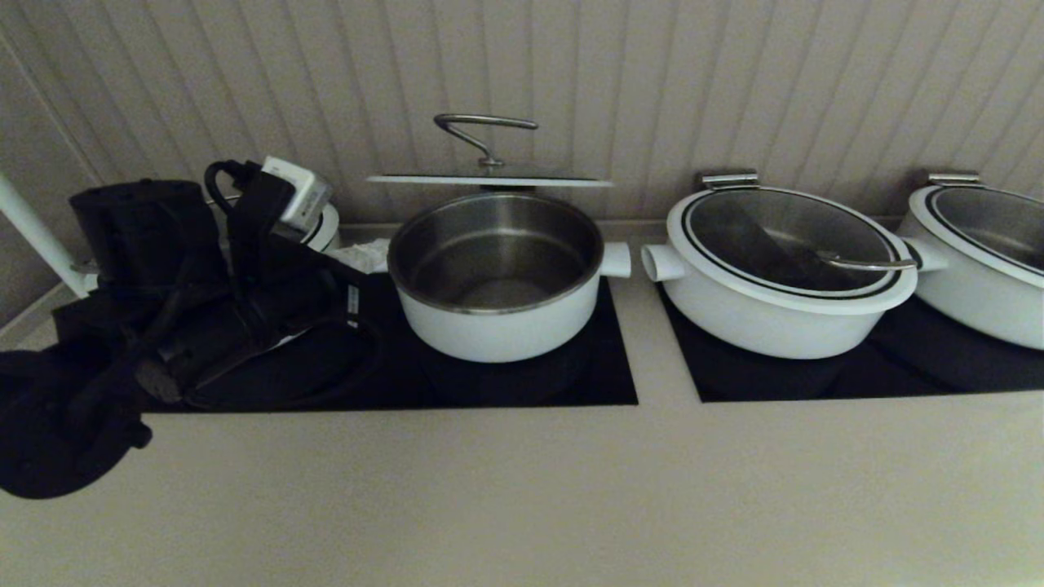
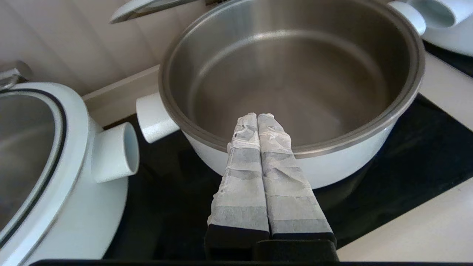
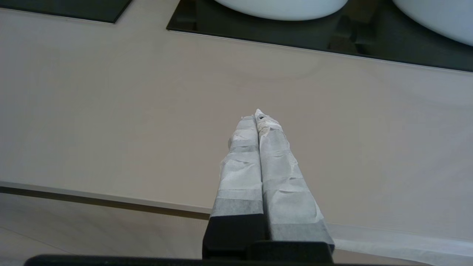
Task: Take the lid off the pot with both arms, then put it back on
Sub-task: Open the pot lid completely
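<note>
Lid (image 1: 489, 178) is off the pot (image 1: 499, 281) right now, sitting level above the pot's back rim, up against the ribbed wall along the far edge of the worktop (image 1: 522, 489). Can't tell what it's resting on. Its curved steel handle sticks up on top. Pot's open, bare steel inside, parked on the black cooktop panel (image 1: 603, 383) toward the worktop's left half.

Left gripper (image 2: 257, 117) is just beside the pot on its left side, taped jaws pressed tight together with nothing between them, tips poking just over the pot's rim in the left wrist view. Right gripper (image 3: 257, 115) is off over the bare front part of the worktop, well apart from the pot, jaws also squeezed together on nothing.

A wider lidded pot (image 1: 779, 269) sits to the right on a second black panel, another one (image 1: 987, 253) near the right edge, and a third (image 2: 55, 166) at the left behind the arm.
</note>
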